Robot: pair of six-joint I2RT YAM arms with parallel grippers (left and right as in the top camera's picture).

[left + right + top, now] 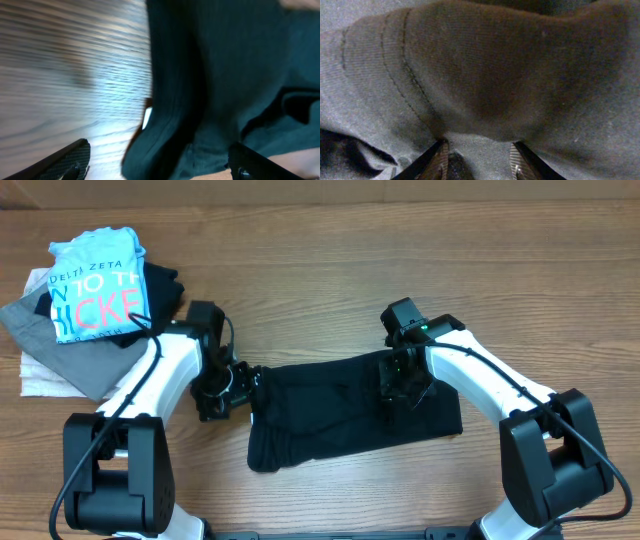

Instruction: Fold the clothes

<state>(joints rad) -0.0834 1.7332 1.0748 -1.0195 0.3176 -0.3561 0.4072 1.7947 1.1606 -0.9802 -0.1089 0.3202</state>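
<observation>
Right wrist: right claw (477,152) part open over black garment (495,75) fold; left claw (159,150) apart at edge; we'd close left first, lift both evenly

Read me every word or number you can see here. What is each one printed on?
"DELTA ZETA": small dark letters on the light blue cotton T-shirt.
"10 TH": larger dark letters below, same shirt, cut off by its folds.
"CKE": pink letters below those, also cut off.
Black cloth garment: no text shows, and neither wrist view shows any.
</observation>
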